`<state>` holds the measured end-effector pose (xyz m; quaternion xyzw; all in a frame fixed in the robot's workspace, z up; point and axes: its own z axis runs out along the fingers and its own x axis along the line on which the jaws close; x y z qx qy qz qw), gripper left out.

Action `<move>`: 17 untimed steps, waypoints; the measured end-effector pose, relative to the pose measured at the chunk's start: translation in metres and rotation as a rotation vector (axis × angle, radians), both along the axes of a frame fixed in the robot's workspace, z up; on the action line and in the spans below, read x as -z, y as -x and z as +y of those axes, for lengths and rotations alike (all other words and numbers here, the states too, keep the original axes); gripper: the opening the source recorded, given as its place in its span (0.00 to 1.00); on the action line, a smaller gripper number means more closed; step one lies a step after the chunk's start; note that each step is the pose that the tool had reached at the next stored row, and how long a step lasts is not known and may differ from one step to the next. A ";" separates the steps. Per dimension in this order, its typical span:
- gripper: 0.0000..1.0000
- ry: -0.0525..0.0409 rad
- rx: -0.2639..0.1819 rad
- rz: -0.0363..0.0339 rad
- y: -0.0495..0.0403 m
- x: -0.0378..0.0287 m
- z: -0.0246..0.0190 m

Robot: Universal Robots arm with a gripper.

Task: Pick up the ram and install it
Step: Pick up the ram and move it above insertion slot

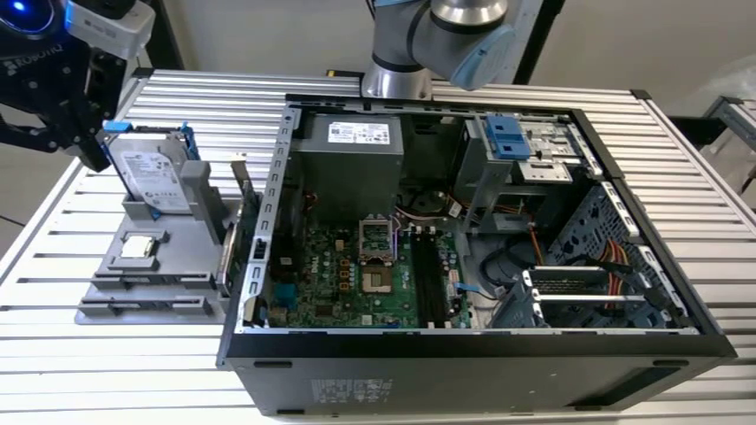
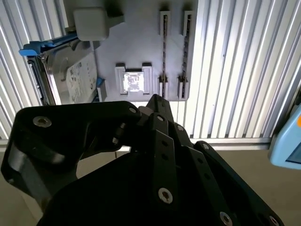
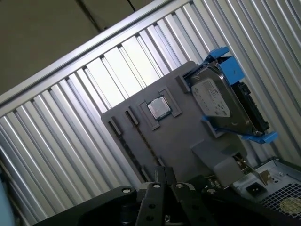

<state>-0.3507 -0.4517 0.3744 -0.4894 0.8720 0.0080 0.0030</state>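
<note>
Slatted aluminium table (image 1: 48, 239), ribbed and shiny. On it lies a flat matte grey plastic tray (image 1: 177, 258), blocky, with moulded pockets. A drive (image 1: 154, 177) stands on edge in the tray: smooth silver shell, white label, clipped in a blue plastic frame (image 1: 119, 127). Near it a small square chip (image 1: 140, 246) with a silver lid lies flat in a square pocket. Past the chip, two long narrow tray slots (image 2: 164, 52) run parallel, side by side.

Ram — cannot tell where it is. Each tray slot shows a thin dark dotted line, edge-on in the second wrist view. Whether that is a stick I cannot tell.

Gripper (image 3: 162, 173) is matte black, made of bolted link bars. In the exterior view it hangs above the tray's far end, by the drive's top. In both wrist views the fingers come together to a point with nothing between them — closed, empty.

Case (image 1: 473, 350) is black sheet steel, lying open just beside the tray on the exterior view's right. Inside it are a green motherboard (image 1: 343, 274) with long black board slots (image 1: 431, 274), a grey metal power box (image 1: 343, 150) and orange-red cables (image 1: 614, 266). The arm (image 1: 461, 35), silver tube with a pale blue cap, rises behind the case.
</note>
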 end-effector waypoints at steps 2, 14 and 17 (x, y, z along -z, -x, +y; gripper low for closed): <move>0.00 0.0000 -0.020 0.0001 0.0000 0.0000 0.0000; 0.00 0.0000 -0.129 0.0001 0.0000 0.0001 0.0000; 0.00 0.0000 -0.158 0.0000 0.0000 0.0002 0.0000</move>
